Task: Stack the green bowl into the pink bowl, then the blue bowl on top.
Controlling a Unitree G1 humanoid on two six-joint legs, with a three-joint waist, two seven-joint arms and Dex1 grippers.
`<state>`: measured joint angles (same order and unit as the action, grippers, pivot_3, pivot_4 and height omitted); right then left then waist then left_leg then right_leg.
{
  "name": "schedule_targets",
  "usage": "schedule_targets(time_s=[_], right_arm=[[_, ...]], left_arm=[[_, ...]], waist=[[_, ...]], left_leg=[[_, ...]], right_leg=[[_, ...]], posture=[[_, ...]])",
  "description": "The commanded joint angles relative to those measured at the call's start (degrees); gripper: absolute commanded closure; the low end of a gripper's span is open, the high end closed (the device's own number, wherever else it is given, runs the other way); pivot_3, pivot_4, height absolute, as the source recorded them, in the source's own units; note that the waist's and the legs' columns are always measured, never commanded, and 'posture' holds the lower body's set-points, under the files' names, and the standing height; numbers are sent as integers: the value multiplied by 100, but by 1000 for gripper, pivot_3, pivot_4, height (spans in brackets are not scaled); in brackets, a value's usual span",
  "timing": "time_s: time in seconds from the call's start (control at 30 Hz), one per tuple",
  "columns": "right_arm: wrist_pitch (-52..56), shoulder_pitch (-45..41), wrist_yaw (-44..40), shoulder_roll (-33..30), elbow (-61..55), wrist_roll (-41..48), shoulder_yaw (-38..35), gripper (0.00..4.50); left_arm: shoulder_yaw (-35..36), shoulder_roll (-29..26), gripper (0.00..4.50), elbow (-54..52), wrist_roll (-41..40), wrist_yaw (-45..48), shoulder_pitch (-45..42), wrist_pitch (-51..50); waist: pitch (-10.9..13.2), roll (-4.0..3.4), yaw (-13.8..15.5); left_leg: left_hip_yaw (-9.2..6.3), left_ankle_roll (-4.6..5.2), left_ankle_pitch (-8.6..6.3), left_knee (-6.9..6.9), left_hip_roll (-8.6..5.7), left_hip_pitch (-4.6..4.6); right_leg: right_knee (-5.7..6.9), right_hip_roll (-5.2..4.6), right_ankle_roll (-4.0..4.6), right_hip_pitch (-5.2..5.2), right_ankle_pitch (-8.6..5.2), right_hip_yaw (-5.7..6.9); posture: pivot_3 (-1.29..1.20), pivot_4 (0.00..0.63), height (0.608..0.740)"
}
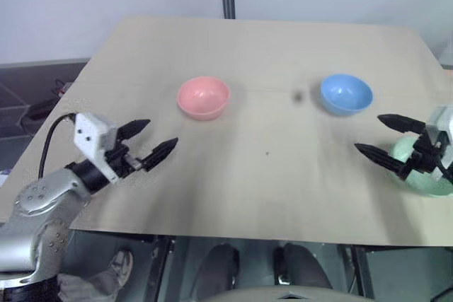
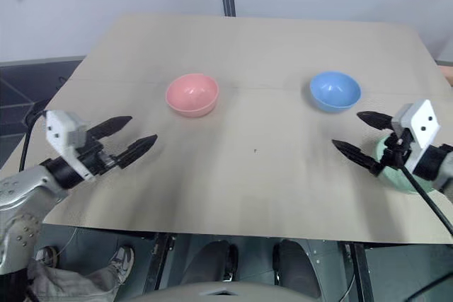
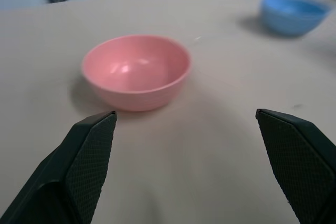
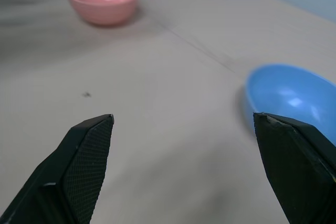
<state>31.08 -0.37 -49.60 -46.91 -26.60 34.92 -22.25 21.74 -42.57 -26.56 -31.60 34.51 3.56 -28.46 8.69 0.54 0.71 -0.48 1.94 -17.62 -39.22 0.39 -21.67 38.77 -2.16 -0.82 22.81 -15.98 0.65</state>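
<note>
Three bowls sit apart on the tan worktop point(image 1: 269, 175) in the head camera's view: the pink bowl point(image 1: 203, 97) toward the far edge left of centre, the blue bowl point(image 1: 345, 93) toward the far edge on the right, and the green bowl point(image 1: 417, 167) by the right edge, partly behind the right gripper point(image 1: 380, 137). The left gripper point(image 1: 157, 136) hovers over the near left corner (fingers spread wide, holding nothing).

Left wrist view: its fingers point(image 3: 92, 153) stand wide apart, empty, the pink bowl beyond them.

Right wrist view: fingers point(image 4: 86, 156) equally wide and empty, the blue bowl just beside one tip.
</note>
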Motion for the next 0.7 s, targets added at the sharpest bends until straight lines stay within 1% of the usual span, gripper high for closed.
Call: schedule_targets(time_s=[0.03,0.1,0.13,0.2,0.23,0.3,0.37,0.43,0.53,0.57,0.6,0.67,0.7], right_arm=[[-125,-430,1,166,-134,30,538,40],[-202,-646,-40,278,-106,-78,895,40],[-281,-836,-66,407,-54,-164,1178,40],[-386,-1154,-85,639,47,-281,1610,40],[-451,-1254,-117,709,94,-354,1759,40],[-557,-1360,-154,772,153,-502,1947,40],[-660,-1445,-153,835,209,-579,2052,40],[-709,-1563,-133,918,254,-602,2124,40],[-777,-1737,-70,1042,303,-665,2175,40],[-796,-1767,-52,1069,309,-690,2178,40],[-812,-1781,-35,1085,313,-705,2165,0],[-826,-1775,1,1099,300,-729,2124,0],[-835,-1758,17,1096,289,-741,2101,0]], left_arm=[[-399,-188,0,-349,665,-449,-413,-46],[-795,-375,0,-369,1045,-558,-770,-222],[-1460,-658,0,-263,1703,-504,-1209,-191],[-2681,-1055,0,57,2812,-240,-2044,-131],[-3084,-1123,0,214,3180,-159,-2331,-53],[-3440,-1070,0,494,3399,-57,-2689,-360],[-3714,-965,0,744,3648,37,-3000,-319],[-3925,-721,0,1039,3838,43,-3307,-489],[-4247,-431,0,1592,4193,81,-3646,-407],[-4311,-344,0,1722,4250,110,-3730,-354],[-4368,-248,516,1887,4320,95,-3815,-240],[-4417,-94,1301,2125,4415,111,-3919,-7],[-4424,-26,1835,2212,4463,106,-3960,82]], waist=[[2,1,2],[3,2,7],[5,5,23],[12,14,43],[13,12,36],[14,9,10],[16,10,-15],[20,14,-11],[20,14,-2],[20,14,3],[20,14,6],[20,14,7],[20,15,11]], left_leg=[[0,0,0,0,0,1],[-1,0,0,0,0,0],[-1,0,0,0,0,-3],[-7,-2,1,-1,-7,-9],[-11,-2,2,-3,-13,-8],[-4,-2,2,-1,-18,-10],[5,-10,7,-2,-16,-17],[9,-24,15,-1,-14,-37],[3,-27,17,-13,-12,-88],[2,-27,17,-14,-12,-90],[3,-27,17,-14,-12,-90],[2,-27,17,-21,-12,-92],[3,-27,17,-22,-13,-92]], right_leg=[[3,1,0,1,0,0],[5,2,0,2,0,0],[4,2,0,4,0,1],[3,3,0,9,0,5],[6,6,0,7,1,7],[5,12,-2,9,1,1],[3,9,-3,19,1,-7],[2,13,-3,40,1,-9],[10,15,-3,89,1,-3],[10,14,-3,89,1,-1],[10,13,-3,89,1,-1],[11,13,-4,88,2,0],[12,11,-5,87,2,-1]], posture=[[0,150,740],[0,150,740],[0,150,740],[0,150,740],[0,150,740],[0,150,740],[0,150,740],[0,150,740],[0,150,740],[0,150,740],[0,150,740],[0,150,740],[0,150,740]])
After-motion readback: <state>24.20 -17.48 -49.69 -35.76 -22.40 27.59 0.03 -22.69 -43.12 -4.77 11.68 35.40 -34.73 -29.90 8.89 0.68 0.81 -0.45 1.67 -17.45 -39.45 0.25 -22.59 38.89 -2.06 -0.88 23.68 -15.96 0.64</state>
